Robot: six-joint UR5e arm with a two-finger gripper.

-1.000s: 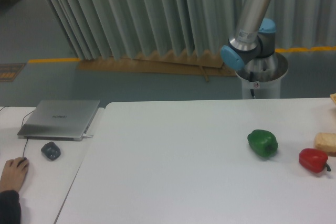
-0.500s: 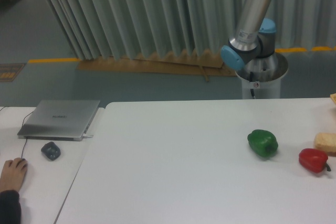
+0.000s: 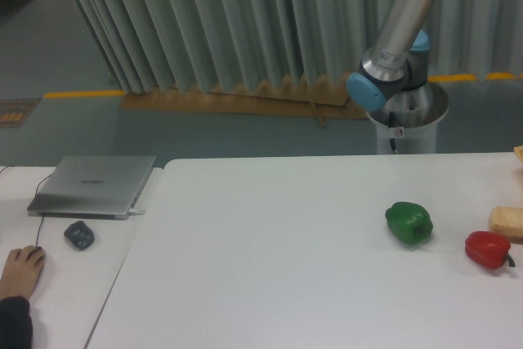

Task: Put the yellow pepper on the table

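The yellow pepper is out of view. The wide white table (image 3: 270, 259) fills the lower part of the camera view. Only the robot arm's lower links (image 3: 392, 46) show, rising from a silver base behind the table's far right edge and leaving the frame at the top. The gripper itself is out of frame.
A green pepper (image 3: 409, 222) and a red pepper (image 3: 488, 249) lie on the table's right side, with a tan bread-like piece (image 3: 507, 222) at the right edge. On the narrower desk at left sit a closed laptop (image 3: 94, 185), a mouse (image 3: 79, 234) and a person's hand (image 3: 20, 271).
The arm's upper link has tilted slightly to the right at the top of the frame. The peppers have not moved.
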